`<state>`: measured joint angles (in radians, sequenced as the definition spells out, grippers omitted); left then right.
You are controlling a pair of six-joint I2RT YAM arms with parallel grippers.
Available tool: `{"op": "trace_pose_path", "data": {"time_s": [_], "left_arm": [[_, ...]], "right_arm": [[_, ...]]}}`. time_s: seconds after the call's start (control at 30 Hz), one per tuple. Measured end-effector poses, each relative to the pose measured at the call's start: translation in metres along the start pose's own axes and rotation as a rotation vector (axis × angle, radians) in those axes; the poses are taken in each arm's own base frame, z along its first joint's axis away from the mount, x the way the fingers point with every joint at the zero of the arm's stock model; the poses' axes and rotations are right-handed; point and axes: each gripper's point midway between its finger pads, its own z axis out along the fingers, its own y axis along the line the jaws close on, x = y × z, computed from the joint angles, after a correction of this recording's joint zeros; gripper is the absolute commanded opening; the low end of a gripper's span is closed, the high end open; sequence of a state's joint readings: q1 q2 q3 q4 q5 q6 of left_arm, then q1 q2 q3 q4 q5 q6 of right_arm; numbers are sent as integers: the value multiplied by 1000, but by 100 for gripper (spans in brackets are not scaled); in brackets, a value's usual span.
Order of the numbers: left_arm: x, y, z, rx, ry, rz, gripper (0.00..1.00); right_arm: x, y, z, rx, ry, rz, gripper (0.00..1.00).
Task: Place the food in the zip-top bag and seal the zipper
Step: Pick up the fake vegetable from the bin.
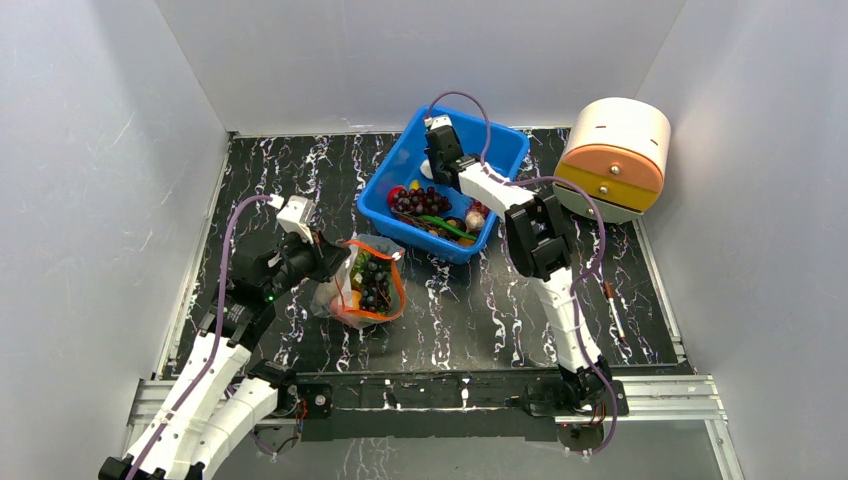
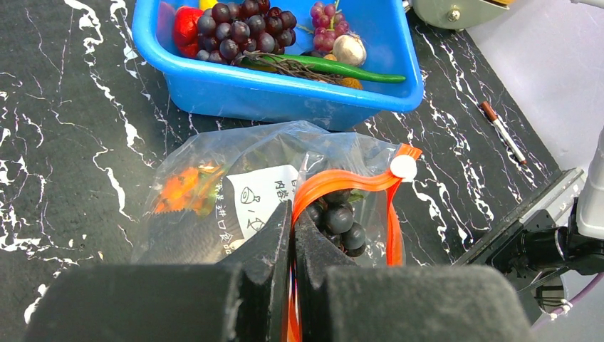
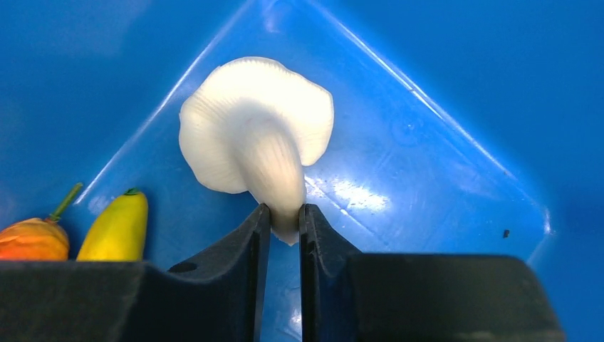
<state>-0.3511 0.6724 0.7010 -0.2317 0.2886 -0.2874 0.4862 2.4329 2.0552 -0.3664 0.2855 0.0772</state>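
Pinching the white mushroom [image 3: 256, 135] by its stem, end-on to the right fingers [image 3: 262, 228], in the blue bin's [image 3: 427, 71] far corner, and clamping the zipper [image 2: 342, 182] with the left fingers [image 2: 283, 235], zip-top bag [image 2: 235, 185] gaping mid-counter beside the bin.

1. Your left arm [image 1: 225, 362] and right arm [image 1: 565, 300] have white link shells between chunky black joints.
2. A thin purple cable [image 1: 230, 240] loops along each arm.
3. A small green light [image 1: 268, 297] glows on your left arm.
4. Your left gripper [image 2: 292, 214] and right gripper [image 3: 285, 214] have matte black, tapering fingers.
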Motion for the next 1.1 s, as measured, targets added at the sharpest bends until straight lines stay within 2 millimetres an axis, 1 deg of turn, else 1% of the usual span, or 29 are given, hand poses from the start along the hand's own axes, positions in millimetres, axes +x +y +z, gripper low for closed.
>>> {"op": "trace_pose_path", "data": {"time_s": [0.27,0.43,0.53,0.63,0.77,0.83,0.93,1.03,1.1], "left_arm": [[0,0,0,-1,0,0,0],[0,0,0,-2,0,0,0],[0,2,0,-11,-2,-1,0],[-1,4,0,-23,-6,-7,0],[-2,6,0,-43,-13,-32,0],[-3,7,1,-50,-16,-51,0],[-3,7,1,-62,-18,-88,0],[-8,7,3,-75,-15,-128,0],[-14,8,4,-94,-19,-151,0]], "right_arm": [[-1,-10,2,13,-1,6,0],[-2,-11,-3,11,-3,16,0],[-1,-14,-14,12,2,19,0],[-8,-18,-32,11,-10,24,0],[-31,-23,-59,3,-54,37,0],[-42,-26,-77,-9,-81,44,0],[-53,-30,-107,-34,-109,55,0],[-58,-29,-136,-78,-125,69,0],[-58,-27,-155,-122,-128,76,0]]}}
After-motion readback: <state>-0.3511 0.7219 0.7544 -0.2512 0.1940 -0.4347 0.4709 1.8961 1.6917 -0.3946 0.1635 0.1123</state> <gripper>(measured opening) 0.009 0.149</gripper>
